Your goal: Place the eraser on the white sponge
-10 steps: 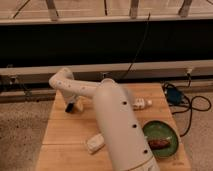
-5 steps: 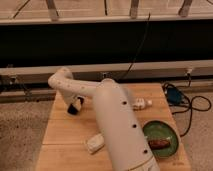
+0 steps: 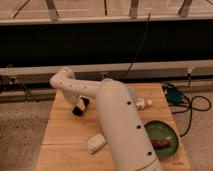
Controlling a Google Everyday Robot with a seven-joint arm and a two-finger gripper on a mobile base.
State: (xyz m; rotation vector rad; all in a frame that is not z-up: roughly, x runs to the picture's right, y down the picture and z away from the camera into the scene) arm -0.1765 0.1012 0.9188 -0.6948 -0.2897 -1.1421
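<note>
I have the gripper (image 3: 80, 108) low over the far-left part of the wooden table (image 3: 60, 145), with a dark shape at its tip that I take to be the eraser (image 3: 78, 111) (held or just under it, I cannot tell, nor how the hand is set). I judge this the grasping stage. The white sponge (image 3: 96, 143) lies nearer the camera and a little right of the hand, well apart. Next I must bring the hand over it, then lower and release squarely.

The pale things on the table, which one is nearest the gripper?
The white sponge, lying below the gripper toward the front; the small white bottle lies farther right.
</note>
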